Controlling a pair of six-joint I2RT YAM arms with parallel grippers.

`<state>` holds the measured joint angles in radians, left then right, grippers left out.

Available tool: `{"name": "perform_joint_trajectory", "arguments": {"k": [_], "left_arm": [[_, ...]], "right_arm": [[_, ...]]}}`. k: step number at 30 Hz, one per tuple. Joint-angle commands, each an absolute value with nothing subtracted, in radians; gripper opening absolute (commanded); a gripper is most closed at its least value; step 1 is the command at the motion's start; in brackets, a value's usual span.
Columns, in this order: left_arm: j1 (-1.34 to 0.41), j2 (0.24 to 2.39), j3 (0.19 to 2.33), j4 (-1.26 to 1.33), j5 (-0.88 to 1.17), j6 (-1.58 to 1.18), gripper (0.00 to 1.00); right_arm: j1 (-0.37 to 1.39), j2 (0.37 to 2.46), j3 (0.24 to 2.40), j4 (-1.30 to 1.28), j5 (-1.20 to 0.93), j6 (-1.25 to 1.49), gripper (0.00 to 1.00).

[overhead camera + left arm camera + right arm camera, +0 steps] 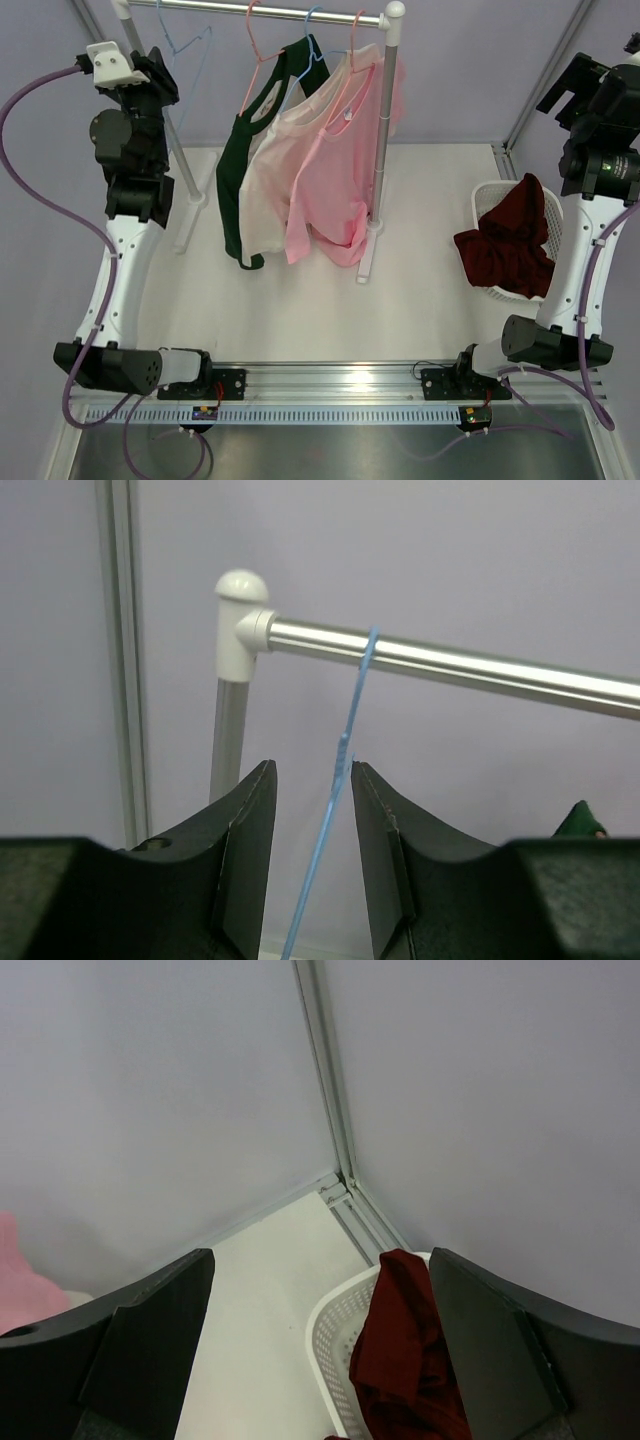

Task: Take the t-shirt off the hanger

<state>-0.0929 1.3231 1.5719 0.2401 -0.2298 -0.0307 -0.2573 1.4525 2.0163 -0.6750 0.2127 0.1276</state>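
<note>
- My left gripper [312, 780] is released: its two black fingers stand apart on either side of one thin blue hanger [345, 742], which hangs bare on the shiny metal rail [450, 665].
- Three soft shirts hang further along: green shirt [238, 170], cream shirt [272, 170], pink shirt [335, 180].
- One dark red t-shirt [510, 240] lies crumpled over the white lattice basket [483, 195].
- My right gripper [320, 1260] gapes wide above the basket, holding nothing.
</note>
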Motion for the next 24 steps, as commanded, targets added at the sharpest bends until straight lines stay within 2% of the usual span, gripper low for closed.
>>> {"name": "perform_joint_trajectory", "arguments": {"k": [1, 5, 9, 13, 17, 24], "left_arm": [[-0.153, 1.240, 1.549, 0.333, -0.345, 0.090, 0.40], [-0.204, 1.200, 1.578, 0.276, -0.304, 0.065, 0.40], [-0.213, 1.221, 1.650, 0.171, -0.149, 0.020, 0.40], [-0.212, 1.325, 1.764, 0.057, 0.042, 0.005, 0.41], [-0.212, 1.448, 1.964, -0.084, 0.228, -0.023, 0.43], [-0.212, 1.615, 2.178, -0.268, 0.368, -0.023, 0.45]], "right_arm": [[-0.255, 1.447, 2.066, -0.723, 0.144, 0.117, 0.98], [-0.249, 1.430, 2.039, -0.710, 0.086, 0.126, 0.98], [-0.218, 1.450, 2.081, -0.752, 0.052, 0.097, 0.99], [-0.209, 1.456, 2.099, -0.770, -0.092, 0.097, 0.99], [-0.184, 1.439, 2.089, -0.758, -0.198, 0.113, 0.99], [-0.150, 1.422, 2.083, -0.778, -0.196, 0.101, 0.99]]}}
